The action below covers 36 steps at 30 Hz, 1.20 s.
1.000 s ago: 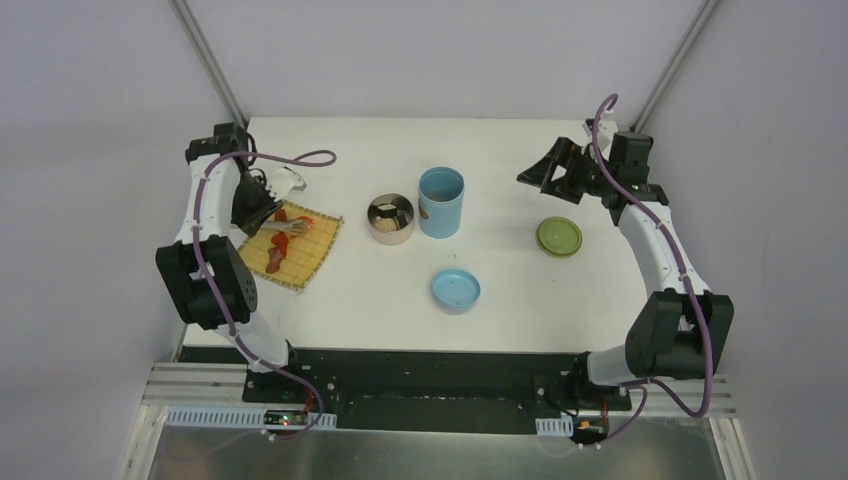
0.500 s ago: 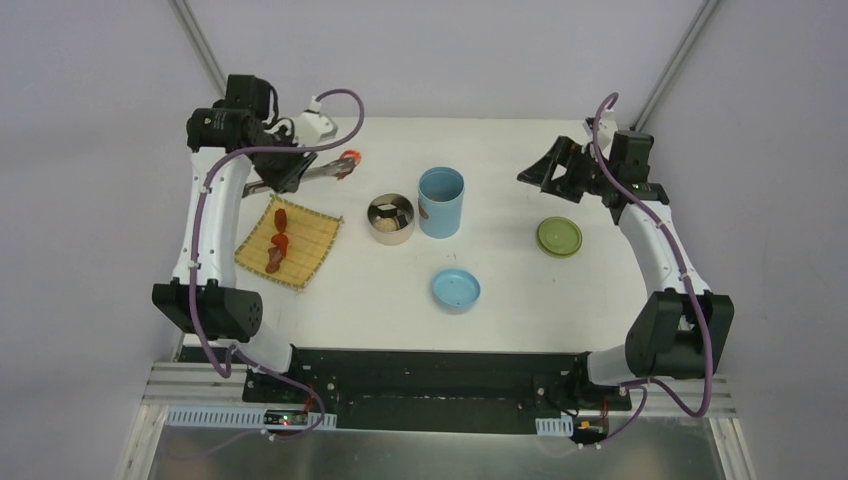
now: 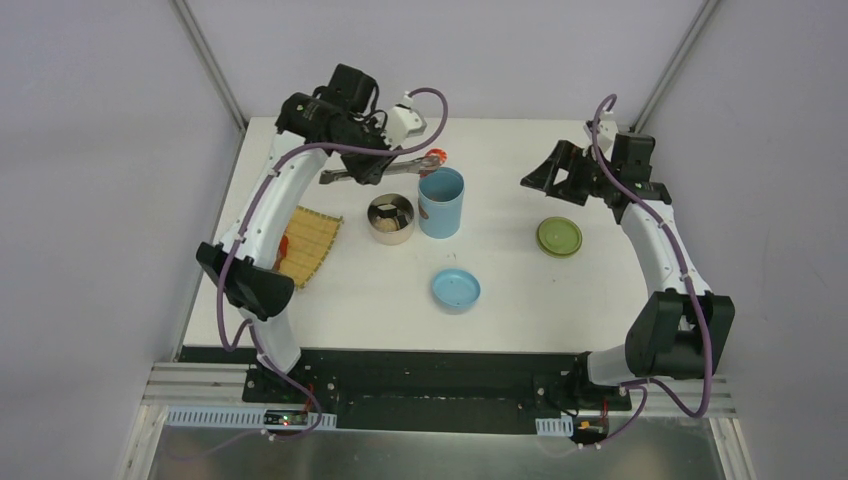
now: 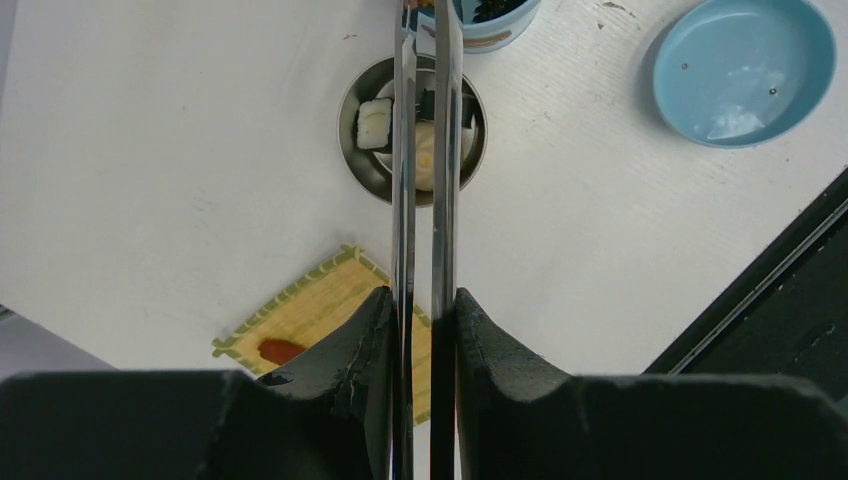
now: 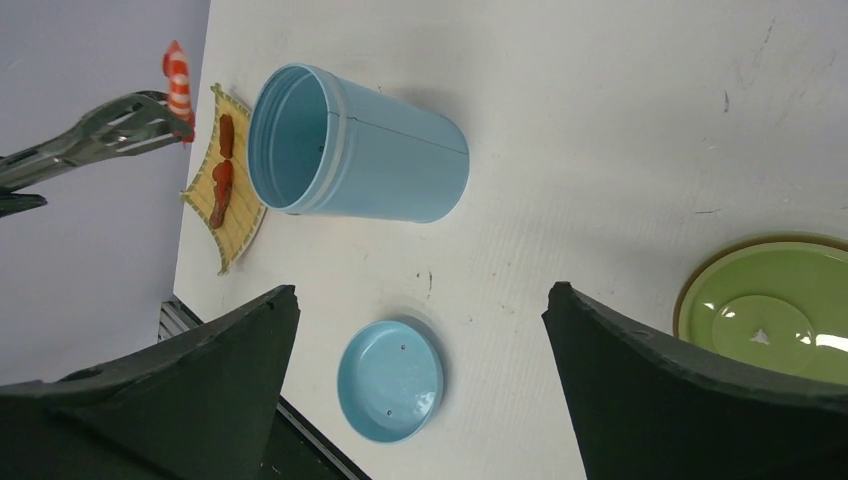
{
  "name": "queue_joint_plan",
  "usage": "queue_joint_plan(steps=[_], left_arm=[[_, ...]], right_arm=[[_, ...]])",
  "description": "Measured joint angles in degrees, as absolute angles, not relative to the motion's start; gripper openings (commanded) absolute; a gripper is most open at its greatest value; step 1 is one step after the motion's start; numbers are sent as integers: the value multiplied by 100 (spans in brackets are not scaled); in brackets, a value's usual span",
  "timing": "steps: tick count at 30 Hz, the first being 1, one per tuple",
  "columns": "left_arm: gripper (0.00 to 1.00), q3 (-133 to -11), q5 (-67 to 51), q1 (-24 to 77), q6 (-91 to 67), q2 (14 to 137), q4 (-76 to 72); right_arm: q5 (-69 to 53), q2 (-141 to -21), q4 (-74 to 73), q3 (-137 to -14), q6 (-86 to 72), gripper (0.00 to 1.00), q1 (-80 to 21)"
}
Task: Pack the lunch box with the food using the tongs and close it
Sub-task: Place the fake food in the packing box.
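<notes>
Left claw [image 4: 422, 300] clamped tight on the tongs [image 3: 385, 170], and pinched at their tips is a striped orange-red shrimp [image 5: 178, 85], up in the air near the far rim of the blue cylinder [image 3: 441, 200]. That cylinder stands on the table [image 3: 500, 270], midway across, toward the far edge. My left wrist camera all but loses the shrimp at its top edge, yet it looks straight down into the steel bowl [image 4: 350, 140] just left of the cylinder, with white-and-dark sushi blocks [image 4: 375, 122] inside. My right wrist camera catches two brown-red pieces [image 5: 222, 180] on the bamboo mat [image 5: 235, 215] by the left edge. Right claw [image 5: 422, 295] spread wide, holding nothing, above the right side. Blue lid [image 3: 455, 290] lies toward the near edge, green lid [image 3: 559, 237] toward the right edge.
</notes>
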State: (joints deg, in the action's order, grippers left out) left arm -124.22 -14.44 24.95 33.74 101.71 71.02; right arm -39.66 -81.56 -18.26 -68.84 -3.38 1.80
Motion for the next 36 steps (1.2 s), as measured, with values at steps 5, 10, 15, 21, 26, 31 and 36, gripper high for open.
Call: queue_joint_plan(steps=[5,10,15,21,26,31,36], left_arm=[[18,-12422,-1201,2749,3208,10497,6967],[25,-12418,-982,2858,3164,10661,6928],[40,-12324,-941,2899,3166,10674,6923],[47,-12230,-954,2930,3135,10672,6928],[46,-12228,-1070,2862,2917,10628,6928],[46,-11858,-1426,2327,2561,10112,6845],[45,-11067,-1559,1068,2233,9113,6777]], right_arm=[[-3944,-8156,-1892,-6882,-272,98,309],[-3942,-8156,-1898,-6882,-250,98,325],[-3942,-8156,-1894,-6877,-250,98,329],[-3944,-8156,-1892,-6877,-250,98,329],[-3946,-8156,-1892,-6877,-248,98,329],[-3929,-8200,-1918,-6886,-178,98,320],[-3660,-8409,-2239,-7074,211,98,259]])
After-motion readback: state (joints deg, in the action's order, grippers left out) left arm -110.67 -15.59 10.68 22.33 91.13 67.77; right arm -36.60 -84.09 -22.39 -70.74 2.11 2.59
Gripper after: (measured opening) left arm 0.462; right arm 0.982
